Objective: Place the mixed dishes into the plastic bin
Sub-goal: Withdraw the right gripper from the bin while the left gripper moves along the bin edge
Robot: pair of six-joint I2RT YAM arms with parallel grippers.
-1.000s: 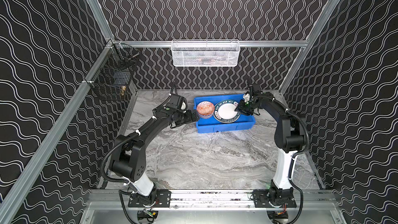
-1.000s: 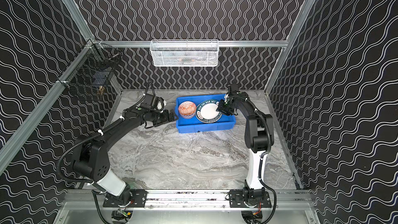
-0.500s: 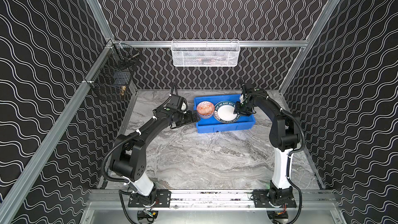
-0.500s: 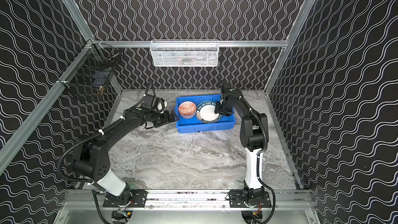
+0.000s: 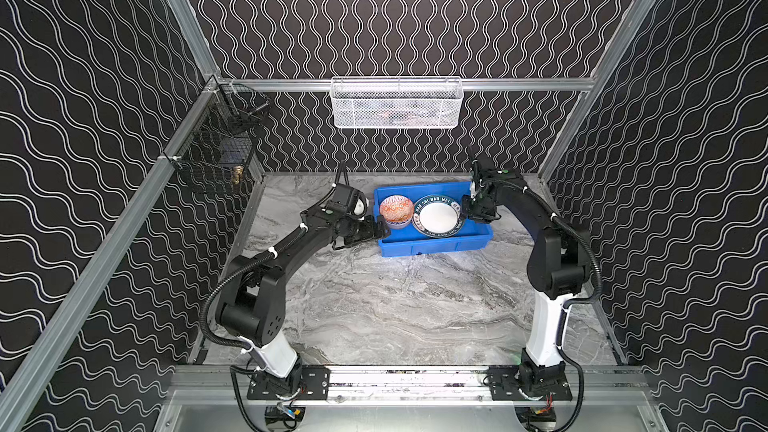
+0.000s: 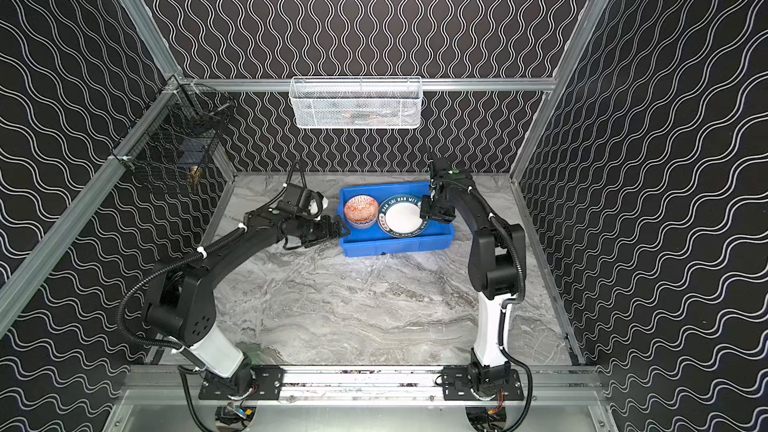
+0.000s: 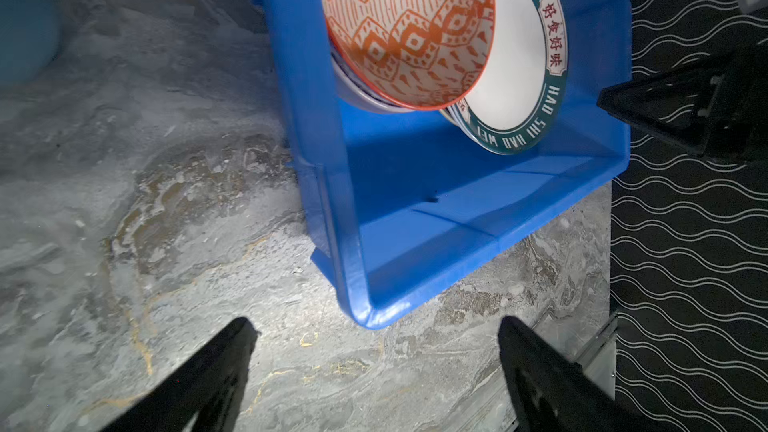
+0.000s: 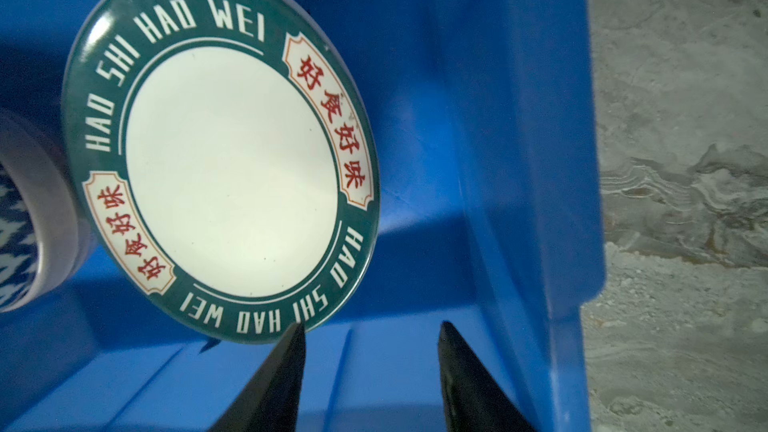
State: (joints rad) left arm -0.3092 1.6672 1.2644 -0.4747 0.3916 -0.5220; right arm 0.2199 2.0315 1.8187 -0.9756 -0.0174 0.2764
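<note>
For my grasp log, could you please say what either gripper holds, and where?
Nothing: the left gripper and the right gripper both stand open, empty.

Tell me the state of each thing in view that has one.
Blue bin: on the table, two dishes inside.
Patterned bowl: upright in the bin.
Green-rimmed plate: face up in the bin, beside the bowl.
Pale mug: on the table outside the bin, mostly hidden.
Left gripper: open, empty, outside the bin.
Right gripper: open, empty, over the bin.

Both top views looked down from high on the whole scene; both wrist cameras closely faced the shallow blue plastic bin (image 7: pixel 415 209).
</note>
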